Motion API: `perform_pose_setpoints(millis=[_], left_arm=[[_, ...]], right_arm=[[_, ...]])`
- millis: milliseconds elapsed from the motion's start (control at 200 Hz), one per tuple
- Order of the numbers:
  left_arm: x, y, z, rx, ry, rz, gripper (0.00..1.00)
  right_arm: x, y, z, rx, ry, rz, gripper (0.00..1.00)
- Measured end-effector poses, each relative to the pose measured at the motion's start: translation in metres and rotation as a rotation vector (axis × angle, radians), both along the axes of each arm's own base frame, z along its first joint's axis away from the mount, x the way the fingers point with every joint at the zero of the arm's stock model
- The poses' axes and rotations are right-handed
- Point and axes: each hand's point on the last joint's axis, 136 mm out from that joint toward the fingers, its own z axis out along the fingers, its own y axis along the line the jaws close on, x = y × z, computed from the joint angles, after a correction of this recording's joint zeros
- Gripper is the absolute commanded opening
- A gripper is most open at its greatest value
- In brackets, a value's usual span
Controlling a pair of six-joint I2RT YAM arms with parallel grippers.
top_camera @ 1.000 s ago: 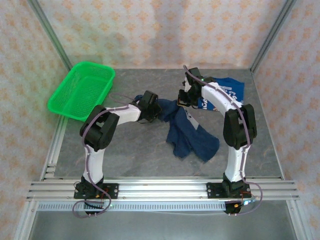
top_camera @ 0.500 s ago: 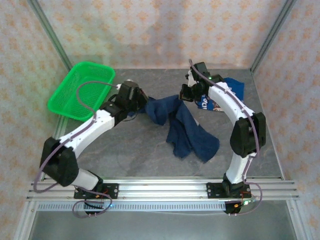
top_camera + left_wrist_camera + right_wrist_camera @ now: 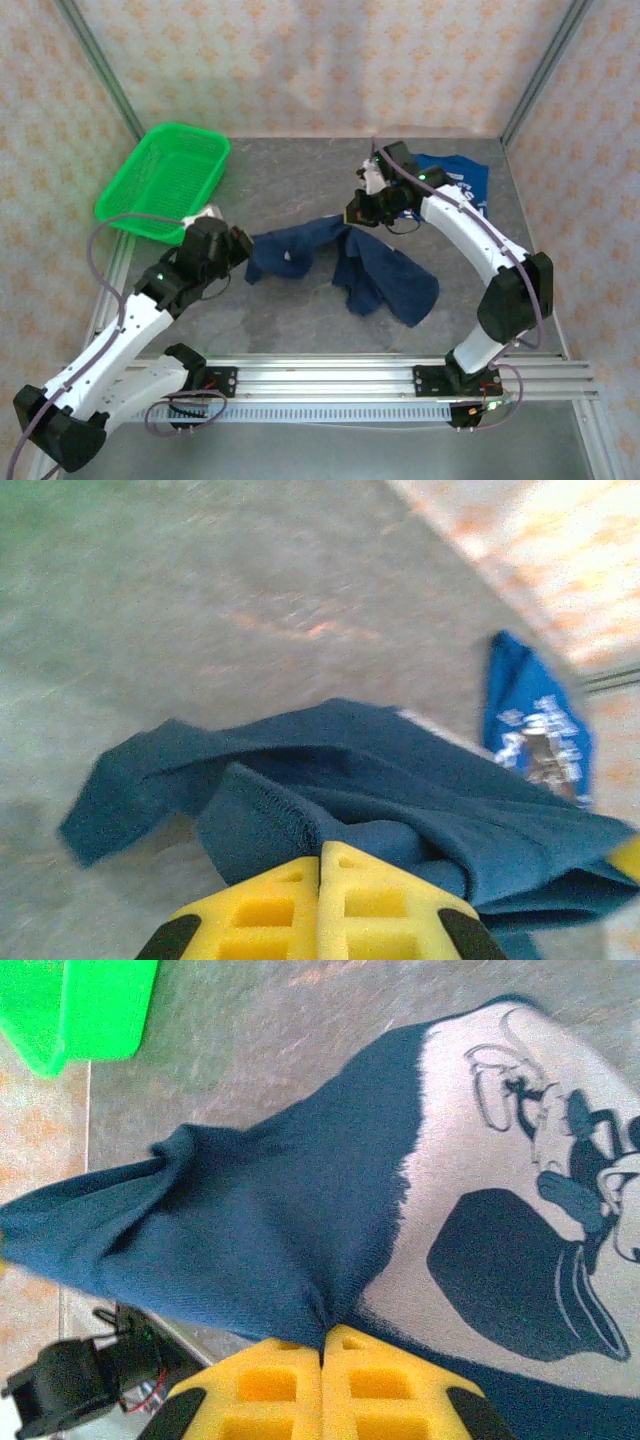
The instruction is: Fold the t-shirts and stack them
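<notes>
At your back-left corner a green plastic mesh basket [image 3: 165, 180], its bright green wall also at the right wrist view's top left [image 3: 75, 1005], grey mottled tabletop [image 3: 290, 325] under it, silver aluminium rails [image 3: 330, 378] along your near edge, peach patterned walls [image 3: 320, 60] behind, slanted metal posts [image 3: 100, 75] at the corners

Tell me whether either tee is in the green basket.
No, the navy tee and the blue tee are both out on the table, apart from the basket.
</notes>
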Motion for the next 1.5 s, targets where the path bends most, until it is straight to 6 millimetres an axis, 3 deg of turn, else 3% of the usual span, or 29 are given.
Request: perform_pose_setpoints(millis=[110, 200, 250, 320, 420, 530, 736, 821, 936, 996, 1031, 1086, 1131, 1246, 1311, 1396, 1501], left_arm=[[-0.024, 0.026, -0.057, 0.044, 0.144, 0.090, 0.00], [-0.039, 0.048, -0.081, 0.039, 0.209, 0.183, 0.00], [-0.045, 0.058, -0.086, 0.036, 0.221, 0.228, 0.25], [-0.053, 0.068, -0.092, 0.042, 0.245, 0.274, 0.51], [-0.054, 0.067, -0.092, 0.028, 0.248, 0.272, 0.68], [-0.045, 0.052, -0.076, -0.014, 0.203, 0.208, 0.73], [-0.017, 0.003, 0.005, -0.037, 0.019, -0.035, 0.74], [-0.015, 0.000, 0.013, -0.028, -0.014, -0.062, 0.76], [-0.010, -0.004, 0.021, -0.044, -0.061, -0.079, 0.77], [-0.004, -0.011, 0.022, -0.058, -0.072, -0.097, 0.77], [0.000, -0.015, 0.020, -0.063, -0.070, -0.108, 0.77], [0.008, -0.023, 0.015, -0.066, -0.057, -0.131, 0.77], [0.014, -0.029, 0.006, -0.064, -0.032, -0.149, 0.77], [0.025, -0.041, -0.027, -0.044, 0.066, -0.179, 0.77], [0.025, -0.044, -0.035, -0.039, 0.092, -0.189, 0.77], [0.024, -0.046, -0.033, -0.031, 0.082, -0.210, 0.77], [0.025, -0.051, -0.025, -0.013, 0.058, -0.246, 0.78]], right_arm=[[-0.007, 0.015, -0.020, -0.030, 0.052, 0.042, 0.00], [-0.006, 0.019, -0.040, -0.066, 0.100, 0.050, 0.00], [-0.005, 0.019, -0.045, -0.084, 0.111, 0.053, 0.00], [-0.004, 0.017, -0.043, -0.101, 0.106, 0.055, 0.00], [-0.002, 0.021, -0.027, -0.094, 0.073, 0.079, 0.00], [-0.007, 0.032, -0.010, -0.086, 0.041, 0.129, 0.00], [-0.027, 0.065, -0.018, -0.157, 0.055, 0.257, 0.00], [-0.033, 0.074, -0.014, -0.201, 0.010, 0.320, 0.00], [-0.038, 0.080, 0.010, -0.216, -0.088, 0.365, 0.00], [-0.037, 0.078, 0.020, -0.215, -0.122, 0.365, 0.06], [-0.034, 0.076, 0.023, -0.221, -0.136, 0.359, 0.10], [-0.026, 0.073, 0.022, -0.242, -0.150, 0.341, 0.31], [-0.016, 0.069, 0.017, -0.273, -0.159, 0.321, 0.42], [0.012, 0.053, -0.005, -0.347, -0.137, 0.212, 0.61], [0.024, 0.035, -0.015, -0.364, -0.114, 0.131, 0.72], [0.021, -0.013, -0.024, -0.383, -0.056, -0.022, 0.74], [-0.010, -0.089, -0.024, -0.366, 0.028, -0.248, 0.72]])
